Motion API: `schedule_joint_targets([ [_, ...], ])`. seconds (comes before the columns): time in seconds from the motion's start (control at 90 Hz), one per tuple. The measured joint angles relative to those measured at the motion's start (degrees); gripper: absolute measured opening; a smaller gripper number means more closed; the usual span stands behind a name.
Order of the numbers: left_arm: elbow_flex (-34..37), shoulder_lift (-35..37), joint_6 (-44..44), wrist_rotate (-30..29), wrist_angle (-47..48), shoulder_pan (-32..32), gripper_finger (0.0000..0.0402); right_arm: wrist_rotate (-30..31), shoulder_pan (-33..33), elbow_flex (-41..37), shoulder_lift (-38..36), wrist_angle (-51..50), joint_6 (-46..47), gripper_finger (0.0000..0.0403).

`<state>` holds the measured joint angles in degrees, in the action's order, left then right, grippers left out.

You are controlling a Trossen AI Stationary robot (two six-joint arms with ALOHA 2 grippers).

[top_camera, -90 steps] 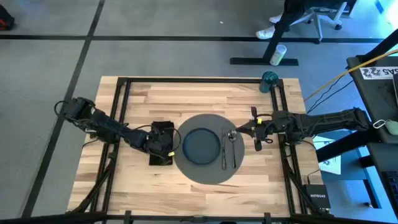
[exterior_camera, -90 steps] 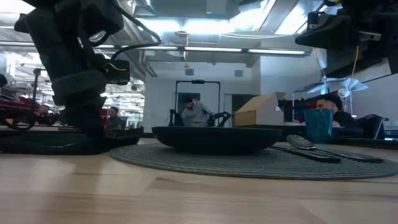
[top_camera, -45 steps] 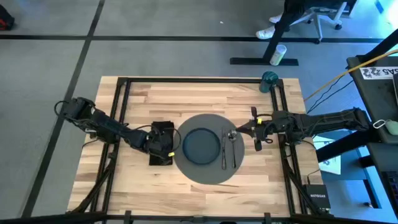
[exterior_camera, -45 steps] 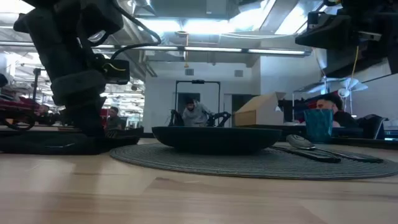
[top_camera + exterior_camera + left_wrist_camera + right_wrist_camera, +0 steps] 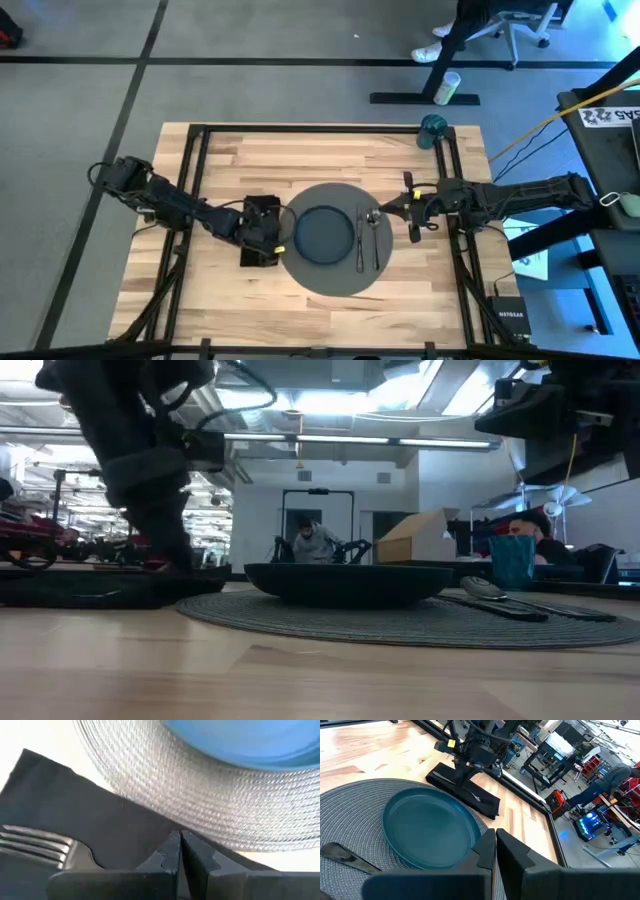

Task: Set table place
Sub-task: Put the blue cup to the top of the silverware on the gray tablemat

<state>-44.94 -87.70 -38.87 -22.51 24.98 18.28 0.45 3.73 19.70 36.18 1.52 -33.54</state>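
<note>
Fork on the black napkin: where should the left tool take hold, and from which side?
Probably the narrow neck just behind the tines of the fork. It lies flat on the napkin, so come straight down from above, straddling the neck crosswise. The left tool is shut right beside it, so open it first.

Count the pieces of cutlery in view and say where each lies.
3. A knife and a spoon lie on the placemat right of the plate; a fork lies on the black napkin.
</note>
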Motion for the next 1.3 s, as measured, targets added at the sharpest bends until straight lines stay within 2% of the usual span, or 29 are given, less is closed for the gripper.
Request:
schedule_joint_targets([
  [0.211,-4.8,0.1,2.3,-3.9,8.7,-1.2,0.0000,0.7,0.0,0.0,0.0,0.0,0.0,0.0000],
  [0.367,-7.6,0.1,3.1,-5.7,15.4,-1.6,0.0000,5.1,0.0,0.0,0.0,0.0,1.0,0.0000],
  [0.478,-7.6,0.3,3.3,-5.8,16.0,-1.6,0.0000,7.2,0.0,0.0,0.0,0.2,1.6,0.0000],
  [0.6,-7.6,0.7,4.2,-6.8,14.8,-1.6,0.0000,5.9,0.0,0.0,0.0,0.2,1.6,0.0000],
  [0.844,-5.0,3.4,13.7,-6.4,-0.3,-3.1,0.0000,3.8,0.0,0.0,0.0,0.0,0.3,0.0000],
  [1.122,2.2,4.1,24.4,6.9,-25.6,-7.5,0.0000,3.0,0.0,0.0,0.0,-1.1,0.3,0.0000],
  [1.3,9.0,6.6,24.8,8.5,-34.7,-8.6,0.0000,2.7,0.0,0.0,0.0,-2.2,0.3,0.0000],
])
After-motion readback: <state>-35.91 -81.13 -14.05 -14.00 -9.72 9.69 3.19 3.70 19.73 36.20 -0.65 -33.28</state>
